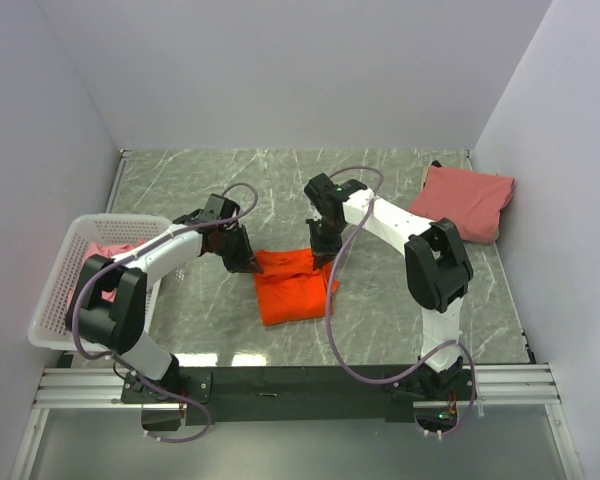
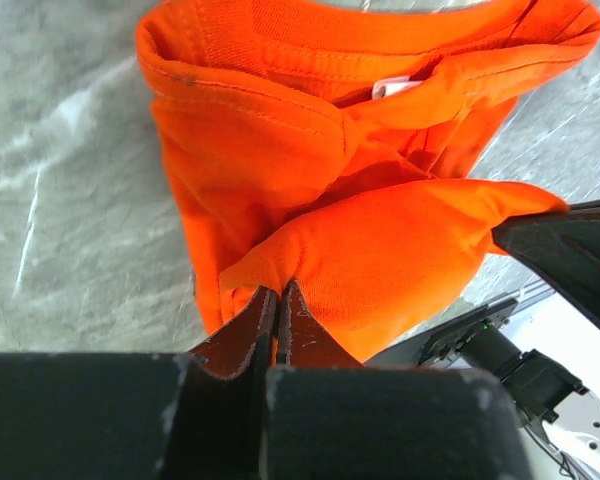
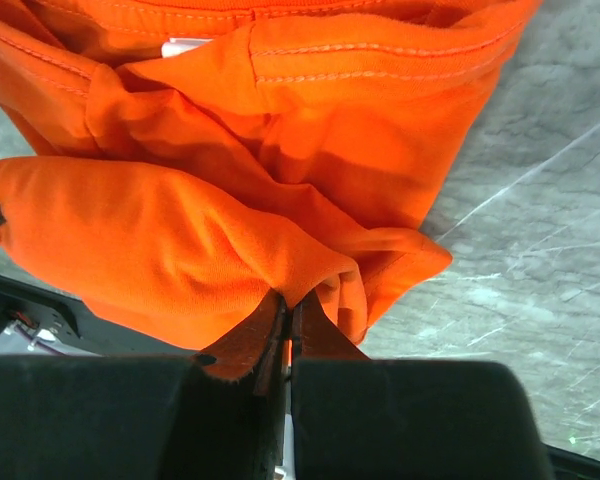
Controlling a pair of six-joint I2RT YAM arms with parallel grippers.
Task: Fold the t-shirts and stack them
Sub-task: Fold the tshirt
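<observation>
You have the left gripper [image 1: 248, 262] and right gripper [image 1: 320, 252] each pinched onto a far corner of the orange t-shirt [image 1: 288, 290] lying mid-way across the table [image 1: 280, 190]; it's light and limp, so hold the stitched hems

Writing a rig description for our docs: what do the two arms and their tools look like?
The left arm and right arm have white links, bulky black joint housings, and a looping greyish-purple cable each. The left tool and right tool are black, tapering to thin tips.
</observation>
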